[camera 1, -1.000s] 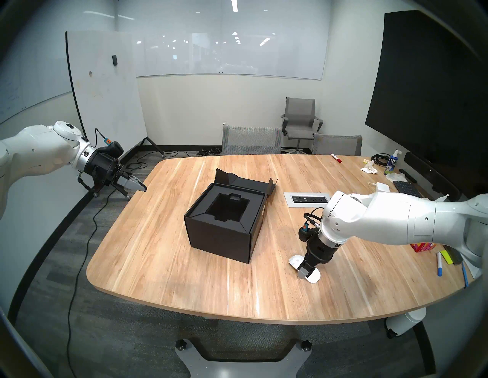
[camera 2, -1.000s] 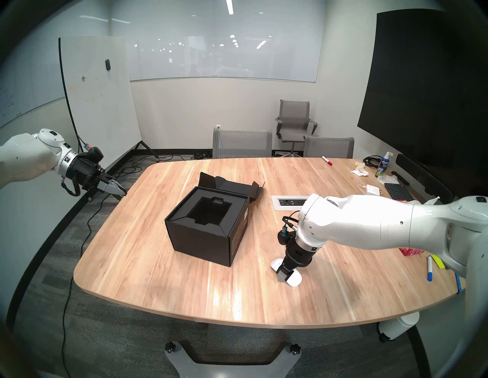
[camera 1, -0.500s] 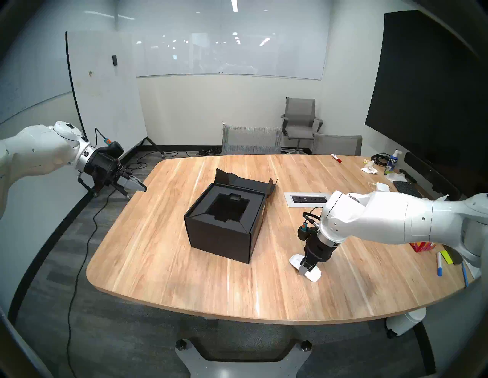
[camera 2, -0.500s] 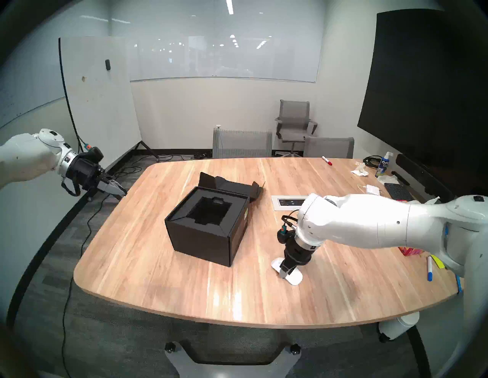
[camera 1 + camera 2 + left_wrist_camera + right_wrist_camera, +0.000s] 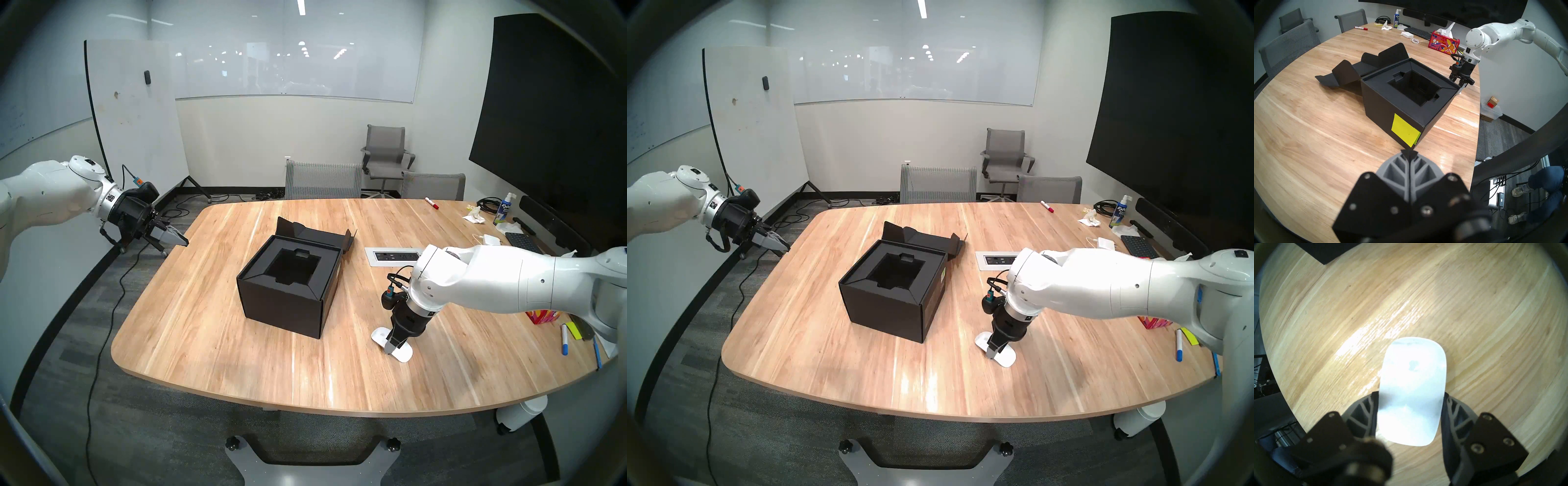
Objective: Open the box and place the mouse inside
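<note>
The black box (image 5: 288,305) stands open at the table's middle, its lid flap (image 5: 315,234) folded back and its dark recessed insert (image 5: 1413,88) showing. A yellow-green sticky note (image 5: 1405,132) is on one side wall. The white mouse (image 5: 1412,378) lies on the table right of the box (image 5: 885,312). My right gripper (image 5: 393,348) points straight down over it, with both fingers (image 5: 1451,411) pressed against the mouse's long sides. My left gripper (image 5: 181,241) hangs shut and empty beyond the table's left edge, aimed at the box.
A recessed power outlet panel (image 5: 395,256) sits behind my right arm. A colourful tissue box (image 5: 1443,43), markers (image 5: 565,339), a keyboard (image 5: 522,241), a white adapter (image 5: 492,240) and a spray bottle (image 5: 504,212) crowd the table's right side. Chairs (image 5: 322,180) stand at the far edge.
The right gripper's fingers have closed in from wide open onto the mouse's sides, and the right arm has shifted slightly left. The left arm has not moved.
</note>
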Robot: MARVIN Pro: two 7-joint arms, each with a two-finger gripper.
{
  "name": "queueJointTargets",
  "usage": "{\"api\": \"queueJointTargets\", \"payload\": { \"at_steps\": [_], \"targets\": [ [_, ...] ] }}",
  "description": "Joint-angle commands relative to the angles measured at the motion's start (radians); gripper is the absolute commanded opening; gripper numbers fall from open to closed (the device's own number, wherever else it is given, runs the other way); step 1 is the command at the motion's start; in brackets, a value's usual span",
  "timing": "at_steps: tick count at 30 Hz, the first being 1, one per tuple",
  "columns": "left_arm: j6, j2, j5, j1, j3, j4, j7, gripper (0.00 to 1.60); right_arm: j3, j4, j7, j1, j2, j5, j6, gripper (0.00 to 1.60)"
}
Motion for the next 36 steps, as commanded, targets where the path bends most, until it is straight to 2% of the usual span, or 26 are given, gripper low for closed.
{"api": "queueJointTargets", "payload": {
  "at_steps": [1,19,36],
  "targets": [
    [0.0,-0.001,-0.008,-0.021,-0.003,-0.001,0.0,0.0,0.006,-0.009,0.011,0.04,0.001,-0.006,0.006,0.0],
    [-0.001,-0.002,-0.007,-0.02,-0.004,0.0,0.0,0.0,-0.006,-0.028,0.054,0.162,0.014,-0.074,0.006,0.0],
    [-0.001,-0.002,-0.007,-0.02,-0.004,0.0,0.0,0.0,-0.036,0.0,0.123,0.26,-0.033,-0.149,0.006,0.0]
  ]
}}
